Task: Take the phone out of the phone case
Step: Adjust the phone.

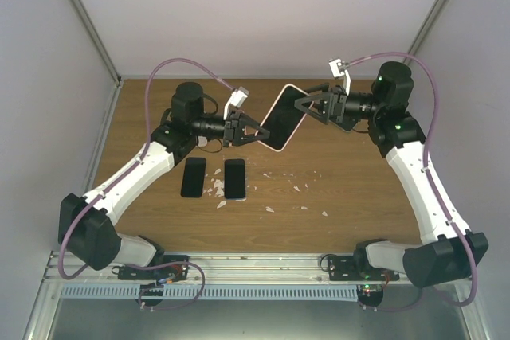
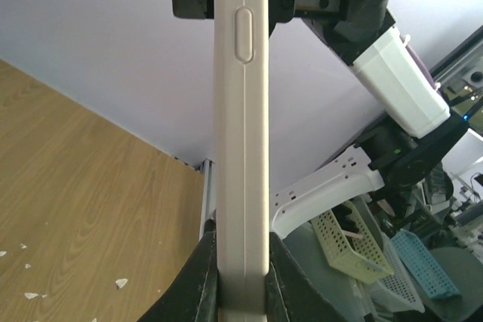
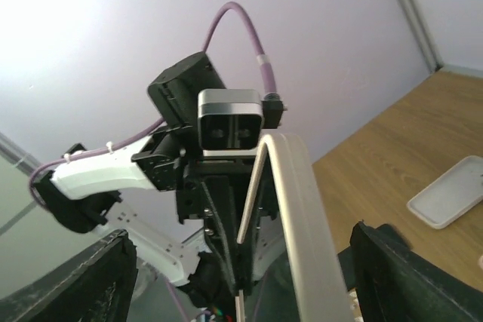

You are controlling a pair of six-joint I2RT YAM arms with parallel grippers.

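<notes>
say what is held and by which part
The left pincer clamps the cased phone by its lower end; the right pincer stands open around the upper end.

top cam: high, rear, whole table [image 1: 351, 181] | wrist cams: v. close, face-to-face, share phone case [image 2: 241, 148]

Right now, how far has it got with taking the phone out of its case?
Done: the dark phone in its cream case is up off the wooden table, with the left gripper shut on its lower end. In hand: the right gripper stands open around the upper end. To do: phone and case are not yet parted.
</notes>
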